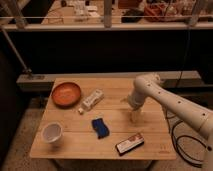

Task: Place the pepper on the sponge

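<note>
One end effector (135, 116) is hanging open above your table's (85, 145) 3 o'clock side, pointing down, dark-blue sponge (100, 128) is lying at its 8 o'clock, well apart, where the pepper is lying you cannot tell.

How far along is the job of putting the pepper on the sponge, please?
Nothing looks done: the sponge lies bare on the table. In hand: the gripper hangs open, pointing down over the table to the sponge's right, apparently holding nothing. I cannot make out the pepper; it may be hidden beneath the gripper. Left: grasp it, carry it over and set it on the sponge.
</note>
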Robot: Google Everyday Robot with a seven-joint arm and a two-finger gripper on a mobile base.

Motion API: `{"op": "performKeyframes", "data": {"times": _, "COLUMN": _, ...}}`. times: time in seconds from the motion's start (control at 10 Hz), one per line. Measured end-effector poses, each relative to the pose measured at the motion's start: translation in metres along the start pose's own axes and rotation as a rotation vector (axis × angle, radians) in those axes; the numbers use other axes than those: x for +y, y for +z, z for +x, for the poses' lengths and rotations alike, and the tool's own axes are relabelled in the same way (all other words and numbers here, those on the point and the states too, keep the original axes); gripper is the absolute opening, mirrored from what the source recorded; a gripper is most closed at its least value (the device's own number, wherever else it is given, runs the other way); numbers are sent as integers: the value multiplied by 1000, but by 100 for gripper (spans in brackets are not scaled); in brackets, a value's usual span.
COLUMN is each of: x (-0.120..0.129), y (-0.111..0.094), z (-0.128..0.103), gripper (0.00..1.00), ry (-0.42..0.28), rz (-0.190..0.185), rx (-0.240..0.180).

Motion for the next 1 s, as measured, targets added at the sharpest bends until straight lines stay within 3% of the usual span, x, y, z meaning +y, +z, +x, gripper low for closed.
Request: {"op": "performKeyframes", "data": {"times": 1.0, "x": 10, "y": 9, "z": -3, "gripper": 80, "ry": 3, "rz": -7, "rx": 10}}
